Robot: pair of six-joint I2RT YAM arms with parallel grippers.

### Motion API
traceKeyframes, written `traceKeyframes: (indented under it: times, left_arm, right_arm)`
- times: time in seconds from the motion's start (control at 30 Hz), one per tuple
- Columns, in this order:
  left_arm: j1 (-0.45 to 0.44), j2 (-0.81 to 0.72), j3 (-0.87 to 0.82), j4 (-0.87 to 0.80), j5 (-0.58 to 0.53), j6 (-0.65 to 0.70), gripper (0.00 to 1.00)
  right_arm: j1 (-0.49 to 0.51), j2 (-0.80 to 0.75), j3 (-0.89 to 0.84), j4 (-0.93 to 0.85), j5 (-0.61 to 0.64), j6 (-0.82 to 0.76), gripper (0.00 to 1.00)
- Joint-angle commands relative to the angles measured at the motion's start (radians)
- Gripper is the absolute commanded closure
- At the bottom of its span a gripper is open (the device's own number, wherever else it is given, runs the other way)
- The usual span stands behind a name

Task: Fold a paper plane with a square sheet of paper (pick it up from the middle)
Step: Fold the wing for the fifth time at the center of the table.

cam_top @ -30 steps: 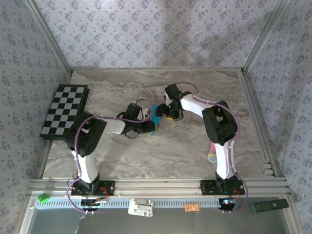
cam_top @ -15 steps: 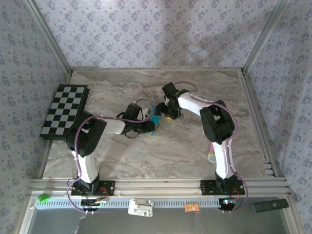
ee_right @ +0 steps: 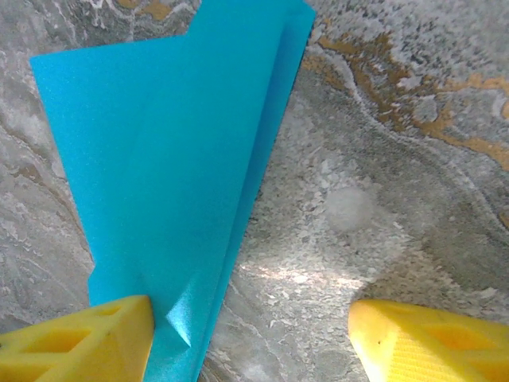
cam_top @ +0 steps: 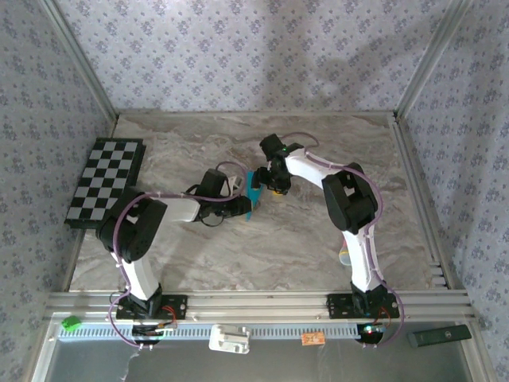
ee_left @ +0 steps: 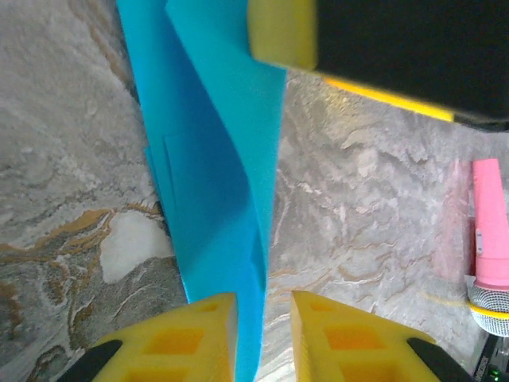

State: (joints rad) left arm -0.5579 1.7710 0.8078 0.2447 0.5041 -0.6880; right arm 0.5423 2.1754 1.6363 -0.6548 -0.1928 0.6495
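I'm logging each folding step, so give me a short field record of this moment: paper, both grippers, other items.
paper: square sheet of paper, teal-blue, creased into a narrow folded shape, mid-table
left gripper: part open at the paper's lower end
right gripper: open, paper beside one finger
other items: checkered board at the table left edge; pink stick to the right

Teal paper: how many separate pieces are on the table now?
1. The folded teal paper sits mid-table, between the left gripper's jaws, touching one right gripper finger. Another could be hidden from view.
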Motion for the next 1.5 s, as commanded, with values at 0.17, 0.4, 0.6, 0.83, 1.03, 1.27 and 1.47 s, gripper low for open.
traceKeyframes:
  times: [0.17,0.4,0.6,0.83,1.03,1.27,1.47]
  left_arm:
    - [-0.018,-0.04,0.006,0.035,-0.081,-0.055,0.66]
    - [-0.031,-0.001,0.023,0.019,-0.114,-0.044,0.63]
    - [-0.04,0.019,0.044,0.006,-0.115,-0.027,0.7]
    - [-0.04,0.05,0.053,-0.009,-0.138,0.0,0.69]
    - [-0.04,0.062,0.033,-0.021,-0.162,0.005,0.76]
    - [-0.003,0.079,0.002,0.015,-0.104,-0.044,0.82]
    - [0.036,0.127,0.031,0.033,0.028,-0.108,0.9]
  right_arm:
    - [0.004,0.128,-0.055,-0.066,0.048,0.06,0.28]
    - [0.001,0.126,-0.062,-0.064,0.021,0.094,0.28]
    - [0.0,0.124,-0.064,-0.066,0.013,0.104,0.28]
    - [-0.001,0.127,-0.063,-0.071,0.007,0.11,0.28]
    - [-0.001,0.137,-0.055,-0.09,0.02,0.118,0.28]
    - [-0.001,0.137,-0.051,-0.1,0.021,0.126,0.27]
    - [-0.002,0.133,-0.045,-0.1,0.009,0.108,0.27]
